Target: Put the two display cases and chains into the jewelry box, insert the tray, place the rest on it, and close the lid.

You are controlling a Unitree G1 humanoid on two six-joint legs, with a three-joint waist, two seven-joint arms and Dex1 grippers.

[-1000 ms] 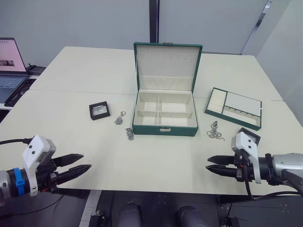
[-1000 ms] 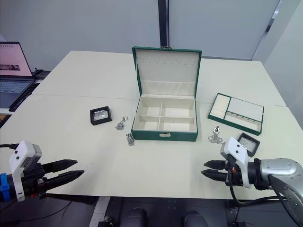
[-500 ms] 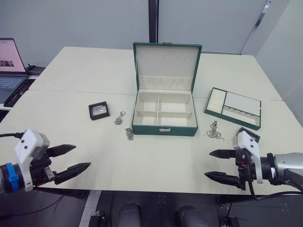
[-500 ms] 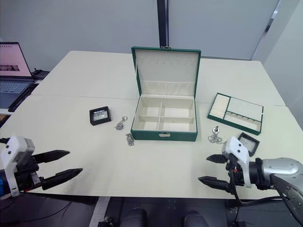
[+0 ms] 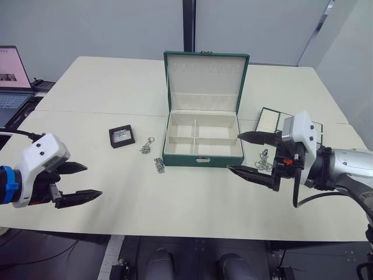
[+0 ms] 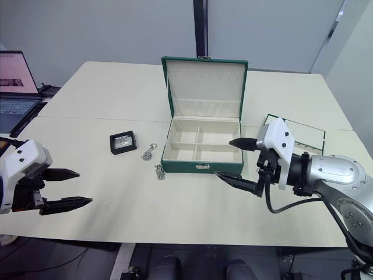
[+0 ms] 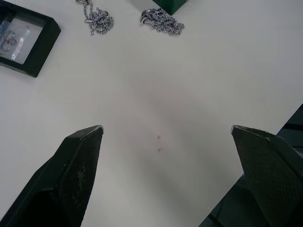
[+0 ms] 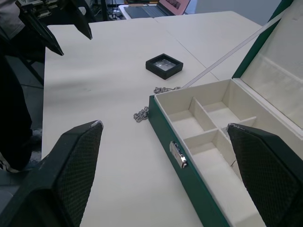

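The green jewelry box (image 5: 203,153) stands open in the middle of the table, lid upright, its compartments empty. To its left lie a black display case (image 5: 122,136) and two silver chains (image 5: 148,145) (image 5: 159,164). The green tray (image 5: 269,121) lies right of the box, partly behind my right gripper (image 5: 233,152). That gripper hovers open at the box's front right corner, above another chain (image 5: 263,159). My left gripper (image 5: 93,180) is open and empty near the table's front left. The left wrist view looks down on the case (image 7: 23,40) and both chains (image 7: 97,21).
A laptop (image 5: 13,73) sits on a side table at the far left. The table edge runs close in front of the left gripper. Bare tabletop lies between the left gripper and the box.
Both grippers opened wide. My right gripper rose and swung left from the table's front edge to the box's front right corner, now covering part of the tray. The left gripper shifted slightly left.
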